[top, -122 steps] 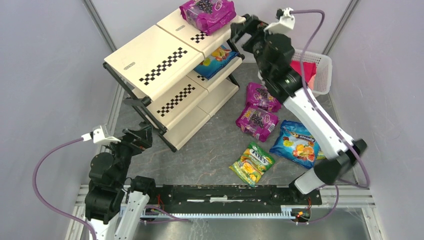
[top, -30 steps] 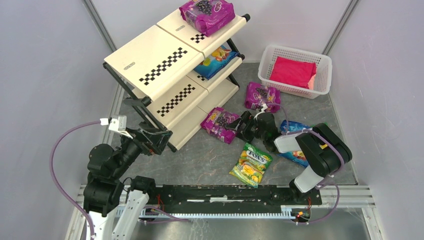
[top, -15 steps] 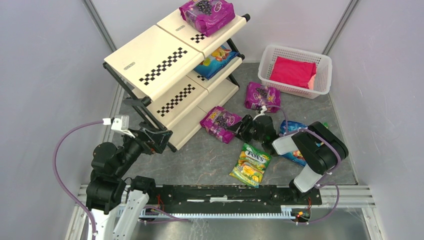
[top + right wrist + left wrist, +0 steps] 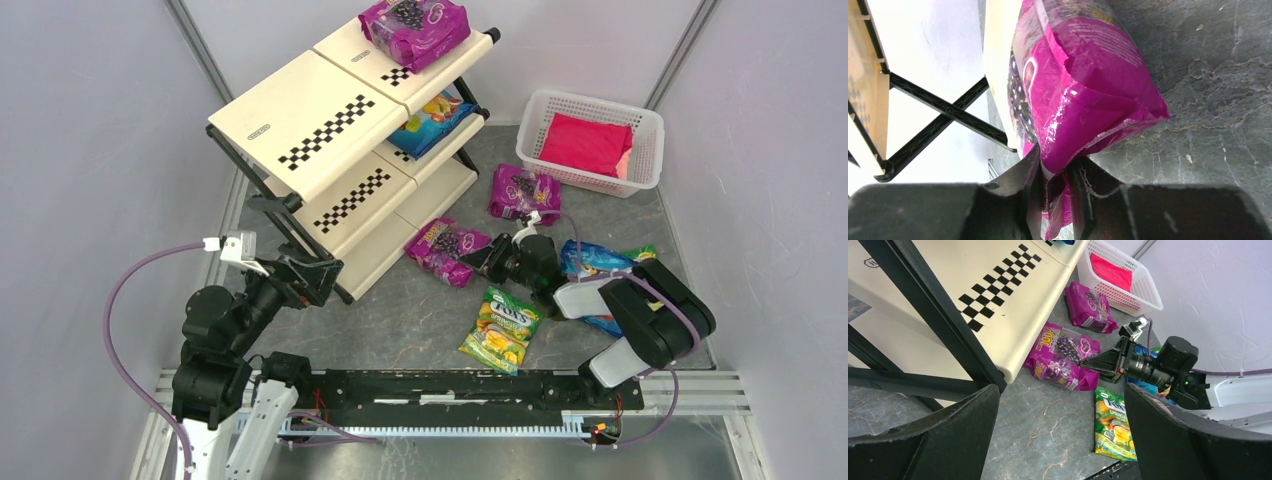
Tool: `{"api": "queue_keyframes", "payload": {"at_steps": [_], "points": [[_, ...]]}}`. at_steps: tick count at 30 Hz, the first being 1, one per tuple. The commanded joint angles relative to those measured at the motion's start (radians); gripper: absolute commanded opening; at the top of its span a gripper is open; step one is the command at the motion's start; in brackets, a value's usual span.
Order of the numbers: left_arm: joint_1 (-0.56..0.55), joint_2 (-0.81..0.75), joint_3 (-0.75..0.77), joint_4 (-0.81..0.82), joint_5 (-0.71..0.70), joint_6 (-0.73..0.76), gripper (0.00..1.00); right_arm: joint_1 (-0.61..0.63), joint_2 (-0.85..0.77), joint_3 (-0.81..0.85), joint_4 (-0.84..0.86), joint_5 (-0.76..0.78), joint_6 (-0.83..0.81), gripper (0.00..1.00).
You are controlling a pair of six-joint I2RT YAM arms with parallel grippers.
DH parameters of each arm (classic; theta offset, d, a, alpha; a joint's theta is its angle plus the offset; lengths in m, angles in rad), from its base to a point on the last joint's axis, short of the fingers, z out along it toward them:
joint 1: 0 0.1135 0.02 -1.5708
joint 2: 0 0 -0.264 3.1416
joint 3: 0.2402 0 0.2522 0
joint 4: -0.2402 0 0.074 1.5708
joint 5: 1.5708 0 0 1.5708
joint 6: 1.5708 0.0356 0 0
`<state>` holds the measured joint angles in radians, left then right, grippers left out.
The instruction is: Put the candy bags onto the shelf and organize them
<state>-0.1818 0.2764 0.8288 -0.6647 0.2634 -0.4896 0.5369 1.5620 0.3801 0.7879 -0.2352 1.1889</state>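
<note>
A glossy magenta grape candy bag (image 4: 447, 250), crumpled at one end, is pinched by the right gripper (image 4: 487, 258) on the table (image 4: 400, 320) just beside the shelf (image 4: 300, 120), at its lowest tier. A green-yellow bag (image 4: 503, 328) lies near. The left gripper (image 4: 318, 275) is spread wide by the shelf frame.

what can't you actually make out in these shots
- Blue fruit-print plastic candy bag on the floor: top view, mostly covered by the right arm.
- Second blue candy bag on the cream slanted three-tier rack: top view, the upper panel hides most of it.
- Magenta grape-print plastic bag in the right gripper: right wrist view, top cut off by the edge.
</note>
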Motion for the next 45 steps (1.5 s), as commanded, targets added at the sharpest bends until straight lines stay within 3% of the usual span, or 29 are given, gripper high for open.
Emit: {"api": "queue_keyframes", "payload": {"at_steps": [1, 10, 18, 26, 35, 40, 45], "points": [[-0.001, -0.008, -0.002, 0.013, -0.010, 0.047, 1.00, 0.005, -0.093, -0.015, 0.040, -0.040, 0.006, 0.25], [-0.001, -0.014, -0.005, 0.016, -0.012, 0.044, 1.00, -0.013, -0.304, -0.021, -0.132, -0.050, -0.045, 0.13], [-0.001, -0.026, -0.006, 0.015, -0.016, 0.042, 1.00, -0.099, -0.544, -0.007, -0.287, -0.081, -0.071, 0.07], [-0.001, -0.035, -0.008, 0.016, -0.014, 0.039, 1.00, -0.130, -0.698, 0.249, -0.465, -0.046, -0.122, 0.04], [-0.001, -0.043, -0.013, 0.020, -0.012, 0.036, 1.00, -0.127, -0.677, 0.615, -0.432, 0.008, -0.116, 0.04], [-0.001, -0.047, -0.016, 0.024, -0.013, 0.033, 1.00, -0.097, -0.562, 0.772, -0.347, -0.009, -0.058, 0.01], [-0.001, -0.049, -0.019, 0.027, -0.014, 0.029, 1.00, 0.019, -0.407, 0.937, -0.290, 0.009, -0.037, 0.01]]}}
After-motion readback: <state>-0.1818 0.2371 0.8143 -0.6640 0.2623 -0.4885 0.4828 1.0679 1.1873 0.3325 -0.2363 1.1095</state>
